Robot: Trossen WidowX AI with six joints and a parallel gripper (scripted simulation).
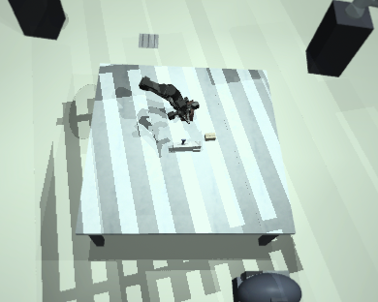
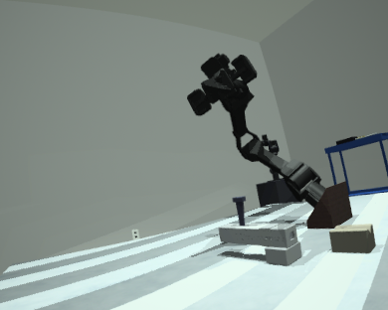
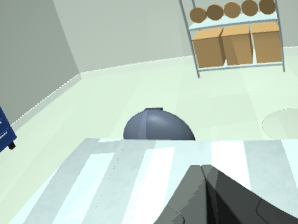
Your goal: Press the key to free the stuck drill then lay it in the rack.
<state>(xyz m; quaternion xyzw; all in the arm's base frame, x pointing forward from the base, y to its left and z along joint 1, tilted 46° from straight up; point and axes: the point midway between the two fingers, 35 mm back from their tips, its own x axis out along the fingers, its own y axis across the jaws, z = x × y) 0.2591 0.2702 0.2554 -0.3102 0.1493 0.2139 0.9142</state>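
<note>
A dark blue key (image 1: 183, 141) (image 2: 240, 211) with a flat head stands upright at the grey block (image 1: 176, 149) (image 2: 256, 235), its head well above the block's top. The block has a small round hole in its right end and a smaller grey block under that end. I cannot make out the drill. A tan block with a notched top, apparently the rack (image 1: 210, 136) (image 2: 352, 240), stands to the right. My gripper (image 1: 188, 121) (image 2: 221, 78) (image 3: 198, 175) is shut and empty, its fingertips together. It hangs high above the table, clear of the key and blocks.
My arm's brown base (image 2: 332, 209) stands behind the blocks. The wrist view faces the table's far edge, with a dark rounded object (image 1: 269, 290) (image 3: 160, 126) beyond it and a shelf of boxes (image 3: 237, 45) farther off. A blue table (image 2: 360, 141) stands in the background.
</note>
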